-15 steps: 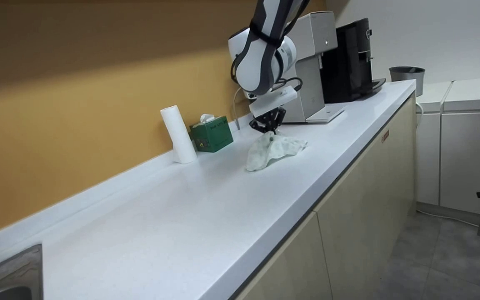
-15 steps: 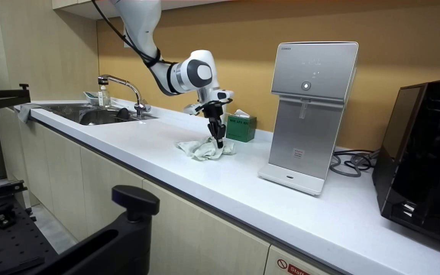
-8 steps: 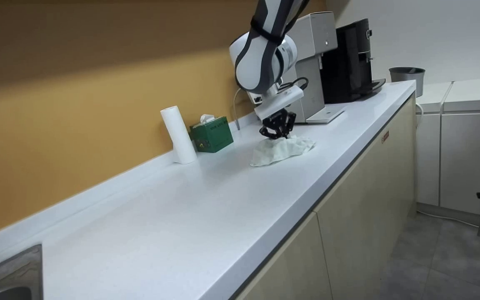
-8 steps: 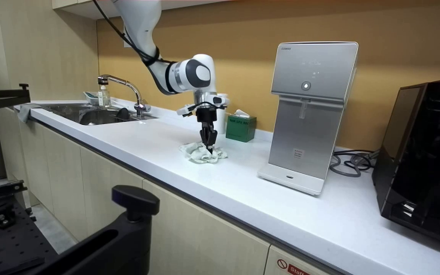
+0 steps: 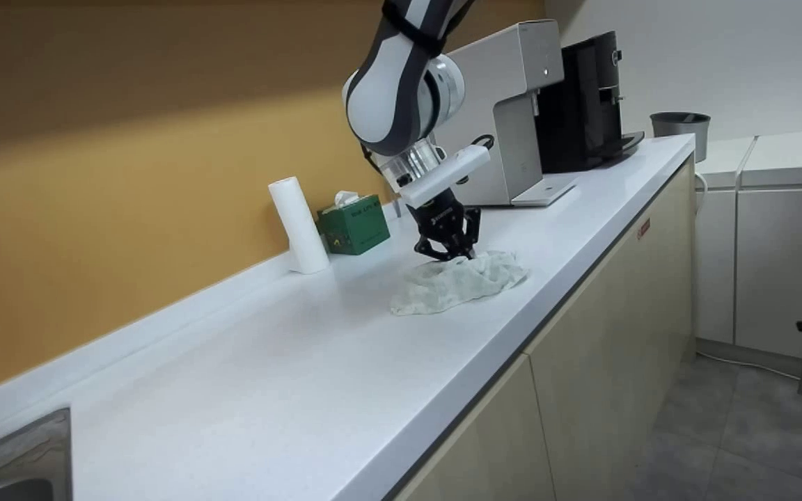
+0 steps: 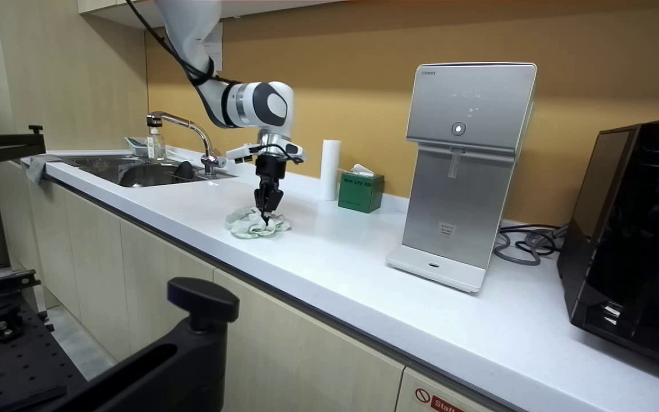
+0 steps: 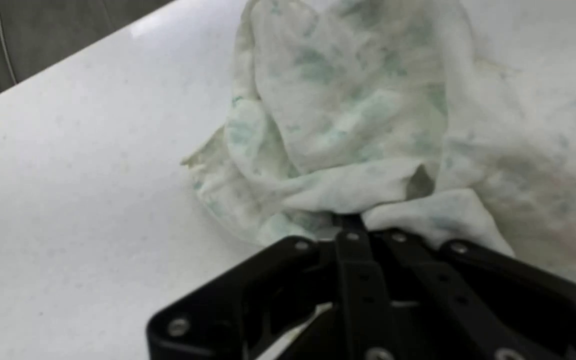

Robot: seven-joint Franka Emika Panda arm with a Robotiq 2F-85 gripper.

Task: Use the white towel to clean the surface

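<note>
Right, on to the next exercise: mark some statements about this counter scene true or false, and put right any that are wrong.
1. The end effector grips the white towel. True.
2. The white towel is inside the sink. False: it rests on the countertop.
3. The paper towel roll stands beside the green tissue box. True.
4. In both exterior views, the water dispenser stands between the green tissue box and the black machine. True.
5. The green tissue box is tipped onto its side. False: it stands upright, a white tissue sticking out of its top.
6. The white towel lies flat and smooth. False: it is crumpled into folds.

There is one hand, one white towel and one tissue box.
</note>
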